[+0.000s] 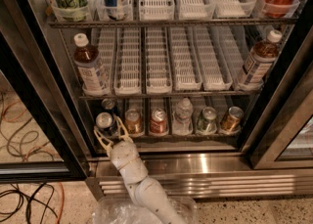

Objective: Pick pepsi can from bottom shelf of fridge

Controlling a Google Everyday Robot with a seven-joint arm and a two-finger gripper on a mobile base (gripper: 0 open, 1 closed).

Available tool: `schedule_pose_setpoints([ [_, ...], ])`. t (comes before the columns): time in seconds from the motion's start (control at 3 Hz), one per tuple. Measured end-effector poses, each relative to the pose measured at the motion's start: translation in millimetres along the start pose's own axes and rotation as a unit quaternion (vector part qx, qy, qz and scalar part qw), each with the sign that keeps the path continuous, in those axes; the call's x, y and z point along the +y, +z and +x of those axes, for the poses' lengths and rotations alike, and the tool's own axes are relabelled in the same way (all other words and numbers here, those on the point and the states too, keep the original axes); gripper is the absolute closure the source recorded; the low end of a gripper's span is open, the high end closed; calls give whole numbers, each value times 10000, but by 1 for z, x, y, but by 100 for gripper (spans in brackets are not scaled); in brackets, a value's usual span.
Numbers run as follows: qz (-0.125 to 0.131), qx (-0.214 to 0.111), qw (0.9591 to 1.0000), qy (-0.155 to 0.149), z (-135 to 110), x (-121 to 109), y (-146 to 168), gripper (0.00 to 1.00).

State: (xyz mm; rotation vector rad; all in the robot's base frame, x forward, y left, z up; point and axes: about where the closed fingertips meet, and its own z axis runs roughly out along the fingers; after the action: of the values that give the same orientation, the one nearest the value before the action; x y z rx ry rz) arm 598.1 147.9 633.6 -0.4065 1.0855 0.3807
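Note:
The fridge (210, 162) stands open in front of me. On its bottom shelf (195, 138) the dark-blue pepsi can (104, 122) stands at the far left front, silver top showing. My gripper (110, 133) reaches up from below on a white arm. Its pale fingers (122, 127) are spread in a V around the lower part of the pepsi can, one on each side. The gripper looks open, with the can between the fingers. Another dark can (109, 104) stands just behind the pepsi can.
Right of the pepsi can stand a copper-brown can (133, 121), a red can (158, 121), a clear bottle (183, 115), a green can (208, 119) and a gold can (231, 119). Brown bottles (90, 69) stand on the rack above. Cables (19, 130) lie on the floor at left.

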Motion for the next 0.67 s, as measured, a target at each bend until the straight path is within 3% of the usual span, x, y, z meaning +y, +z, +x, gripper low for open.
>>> schedule_pose_setpoints([
  [0.67,-296,-84,9995,1,0,5,-17,100],
])
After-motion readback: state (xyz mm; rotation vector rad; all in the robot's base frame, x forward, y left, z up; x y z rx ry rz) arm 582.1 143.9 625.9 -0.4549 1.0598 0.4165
